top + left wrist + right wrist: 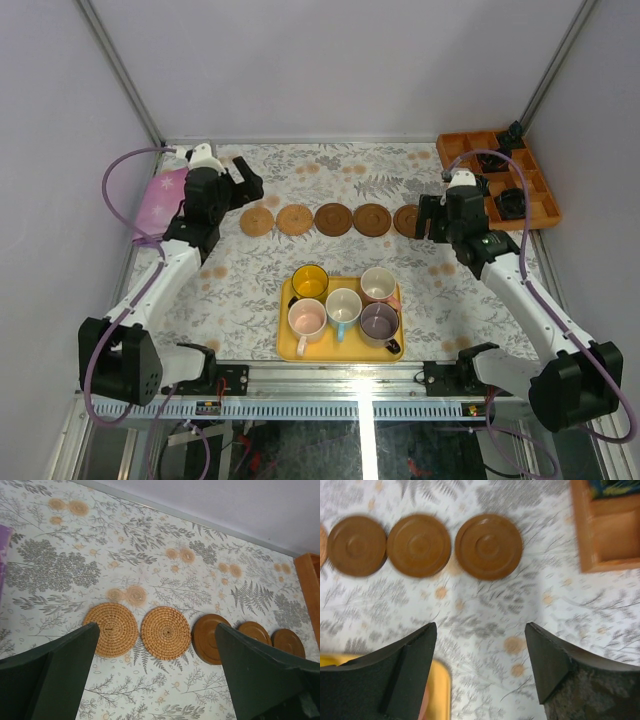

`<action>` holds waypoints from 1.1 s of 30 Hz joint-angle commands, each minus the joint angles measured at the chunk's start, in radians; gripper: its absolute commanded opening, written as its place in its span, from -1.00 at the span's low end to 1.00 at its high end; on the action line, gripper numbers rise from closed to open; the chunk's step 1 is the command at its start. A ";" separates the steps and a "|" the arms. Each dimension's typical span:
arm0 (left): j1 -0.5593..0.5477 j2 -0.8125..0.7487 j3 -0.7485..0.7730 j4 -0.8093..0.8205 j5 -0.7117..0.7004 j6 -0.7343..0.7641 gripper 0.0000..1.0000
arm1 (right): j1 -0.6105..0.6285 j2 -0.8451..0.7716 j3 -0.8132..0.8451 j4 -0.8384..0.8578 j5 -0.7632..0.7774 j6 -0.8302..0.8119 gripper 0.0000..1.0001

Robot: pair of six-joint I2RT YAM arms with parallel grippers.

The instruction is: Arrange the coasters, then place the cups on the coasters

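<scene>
Cups [343, 305]: five, mouths up, clustered on yellow tray [285, 345], nearer the bases than both sets of jaws. Coasters [333, 219]: five flat discs, two woven tan at left, three smooth dark brown. Row runs left-right just ahead of left gripper [157, 630] and right gripper [480, 627]; both jaws apart, empty.

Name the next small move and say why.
Probably move the right gripper over the tray and down to the salmon cup, the nearest one. The five coasters already lie in a row, all five cups sit on the tray, and that gripper is open and empty.
</scene>
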 commanded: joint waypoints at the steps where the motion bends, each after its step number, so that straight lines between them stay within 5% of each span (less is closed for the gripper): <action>1: 0.007 -0.044 -0.070 0.117 0.034 -0.044 1.00 | 0.001 -0.021 -0.029 -0.113 -0.239 0.025 0.49; 12: 0.005 -0.036 -0.154 0.133 0.092 -0.070 1.00 | 0.033 -0.144 -0.079 -0.255 -0.464 -0.043 0.39; 20: 0.006 -0.005 -0.151 0.161 0.095 -0.093 1.00 | 0.110 -0.096 -0.066 -0.252 -0.433 -0.016 0.31; 26: 0.005 0.014 -0.149 0.156 0.106 -0.109 1.00 | 0.155 -0.032 -0.030 -0.261 -0.411 -0.036 0.05; 33: 0.004 0.021 -0.148 0.138 0.104 -0.102 1.00 | 0.182 -0.046 -0.005 -0.350 -0.420 -0.018 0.04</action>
